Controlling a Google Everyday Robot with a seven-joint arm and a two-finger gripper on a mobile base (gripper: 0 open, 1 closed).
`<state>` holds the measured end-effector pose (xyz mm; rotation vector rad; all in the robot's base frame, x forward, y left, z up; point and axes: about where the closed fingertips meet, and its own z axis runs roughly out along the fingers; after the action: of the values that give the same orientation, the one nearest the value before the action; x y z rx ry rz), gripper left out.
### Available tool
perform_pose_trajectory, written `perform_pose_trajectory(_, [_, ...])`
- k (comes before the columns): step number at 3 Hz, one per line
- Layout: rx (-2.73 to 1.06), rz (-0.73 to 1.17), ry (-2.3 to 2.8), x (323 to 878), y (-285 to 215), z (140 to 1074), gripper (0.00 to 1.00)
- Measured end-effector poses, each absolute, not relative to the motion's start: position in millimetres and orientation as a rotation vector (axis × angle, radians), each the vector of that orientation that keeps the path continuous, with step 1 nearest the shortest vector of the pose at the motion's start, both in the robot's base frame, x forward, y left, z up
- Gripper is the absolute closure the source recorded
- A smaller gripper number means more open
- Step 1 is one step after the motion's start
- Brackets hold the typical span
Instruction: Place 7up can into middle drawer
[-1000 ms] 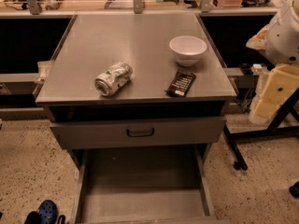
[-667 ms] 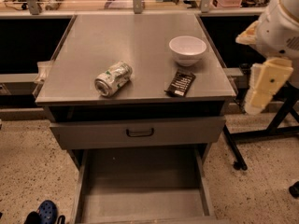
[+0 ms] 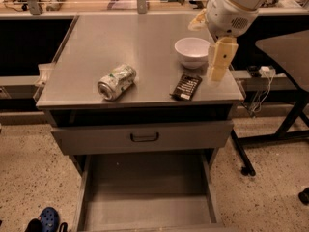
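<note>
The 7up can (image 3: 117, 81) lies on its side on the grey worktop (image 3: 120, 33), near the front edge and a bit to the left. One shiny round end points toward the front left corner. The can looks a little dented and has green marks on its pale skin. Nothing is touching it. To the right of the can, well apart from it, sits a white bowl (image 3: 192, 51). A flat black snack packet (image 3: 186, 86) lies just in front of the bowl, close to the front edge of the worktop. The gripper (image 3: 217, 71) hangs down from the big white arm (image 3: 231, 6) at the right side of the worktop. It is just beside the bowl and above the spot to the right of the snack packet. It is far from the can. The gripper is wide open. Under the worktop there is a closed drawer front (image 3: 96, 139) with a dark loop handle (image 3: 145, 137). Below that, the middle drawer (image 3: 145, 197) is pulled out toward us, and we can see its flat grey floor and low side walls. A blue shoe (image 3: 48, 219) is on the speckled floor by the drawer's left corner.
</note>
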<state>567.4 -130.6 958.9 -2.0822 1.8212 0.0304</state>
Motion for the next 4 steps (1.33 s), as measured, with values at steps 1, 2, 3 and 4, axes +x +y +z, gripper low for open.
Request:
perform_pose_trajectory(1, [-2.082, 0.03, 1.821, 567, -131, 959, 0.0])
perform_pose_trajectory(2, [-2.159, -0.049, 1.792, 583, -123, 942, 0.0])
perform_pose_trajectory(3, [-2.383, -0.156, 1.578, 622, -89, 908, 0.0])
perform_pose_trajectory(4, [-2.476, -0.192, 1.451, 628, -85, 902, 0.0])
